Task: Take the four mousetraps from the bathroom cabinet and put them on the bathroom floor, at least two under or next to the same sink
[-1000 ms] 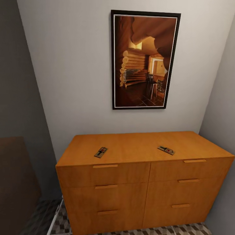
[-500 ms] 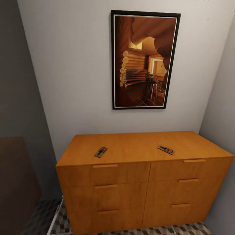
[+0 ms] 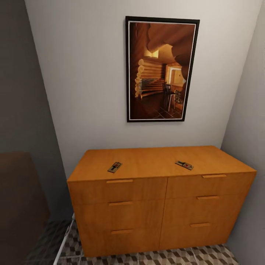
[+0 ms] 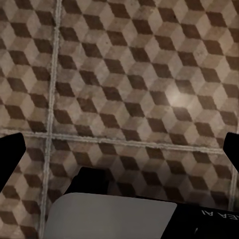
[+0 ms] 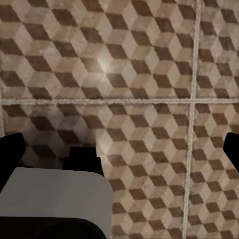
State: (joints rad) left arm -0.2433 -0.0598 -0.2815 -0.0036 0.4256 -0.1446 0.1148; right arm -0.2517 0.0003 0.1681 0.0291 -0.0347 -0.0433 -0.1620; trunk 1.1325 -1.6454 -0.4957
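Two small flat tan mousetraps with dark metal parts lie well apart on top of the low orange-brown wooden cabinet [image 3: 162, 191] before you, one toward its left [image 3: 115, 167], one toward its right [image 3: 184, 165]. Your left gripper [image 4: 119, 144] and right gripper [image 5: 119, 144] hang spread wide over the cube-patterned tiled bathroom floor [image 4: 129, 74], holding nothing.

Grey walls [image 3: 84, 81] meeting in a corner at frame right, framed log-cabin picture [image 3: 161, 69] hanging upper centre, dark brown furniture [image 3: 18, 198] sitting lower left, soft light glinting off floor tiles
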